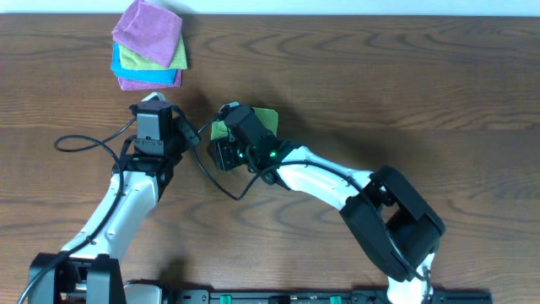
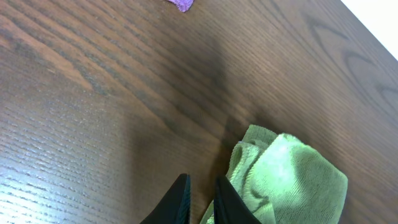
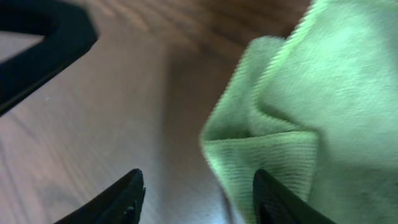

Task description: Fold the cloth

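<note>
A light green cloth [image 1: 267, 116] lies bunched on the wooden table, mostly hidden under my right arm in the overhead view. It shows in the left wrist view [image 2: 292, 177] and in the right wrist view [image 3: 311, 106] with folded, rumpled edges. My right gripper [image 3: 199, 199] is open and low over the table, and the cloth's left corner lies between its fingers; it also shows in the overhead view [image 1: 218, 139]. My left gripper [image 2: 200, 199] is shut and empty, with its fingertips just left of the cloth's edge; overhead it shows left of the cloth [image 1: 187, 131].
A stack of folded cloths [image 1: 149, 44], purple on top with green, blue and purple below, sits at the back left. A tip of purple cloth [image 2: 181, 4] shows at the top of the left wrist view. Black cables [image 1: 84, 142] trail beside the left arm.
</note>
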Available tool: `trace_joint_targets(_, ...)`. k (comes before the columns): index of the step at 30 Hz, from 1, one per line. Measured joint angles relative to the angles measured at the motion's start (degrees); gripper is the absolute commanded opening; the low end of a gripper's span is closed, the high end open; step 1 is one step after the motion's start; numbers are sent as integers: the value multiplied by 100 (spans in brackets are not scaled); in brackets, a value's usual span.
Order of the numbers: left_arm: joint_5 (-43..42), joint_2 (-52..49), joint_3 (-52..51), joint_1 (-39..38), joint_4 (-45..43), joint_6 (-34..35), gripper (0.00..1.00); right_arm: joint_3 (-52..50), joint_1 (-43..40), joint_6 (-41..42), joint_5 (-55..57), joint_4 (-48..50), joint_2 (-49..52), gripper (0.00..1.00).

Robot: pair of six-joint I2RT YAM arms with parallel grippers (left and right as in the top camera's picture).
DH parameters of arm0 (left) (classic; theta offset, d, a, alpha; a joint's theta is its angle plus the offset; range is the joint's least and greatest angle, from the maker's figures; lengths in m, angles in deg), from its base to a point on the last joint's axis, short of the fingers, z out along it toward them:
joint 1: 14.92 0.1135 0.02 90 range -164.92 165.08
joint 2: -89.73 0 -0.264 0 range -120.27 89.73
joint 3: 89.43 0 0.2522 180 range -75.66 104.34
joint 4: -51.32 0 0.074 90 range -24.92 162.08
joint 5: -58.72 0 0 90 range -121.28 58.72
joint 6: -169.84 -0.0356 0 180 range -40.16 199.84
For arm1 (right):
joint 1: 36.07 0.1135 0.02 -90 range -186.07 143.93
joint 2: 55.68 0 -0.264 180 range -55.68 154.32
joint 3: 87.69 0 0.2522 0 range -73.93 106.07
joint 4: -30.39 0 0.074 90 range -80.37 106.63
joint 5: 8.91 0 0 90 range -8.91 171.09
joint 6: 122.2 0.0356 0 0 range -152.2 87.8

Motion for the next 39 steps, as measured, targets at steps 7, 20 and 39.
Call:
trace_joint_targets(7,-2,57,0,15,7,-87,55,0,28,28,-308,7,0,89)
trace_joint_targets(20,103,876,-11,37,92,-144,83,57,-109,-168,-621,-348,-529,99)
trace_joint_targets(39,61,1086,-11,262,509,-168,88,101,-74,-905,-164,-612,-634,99)
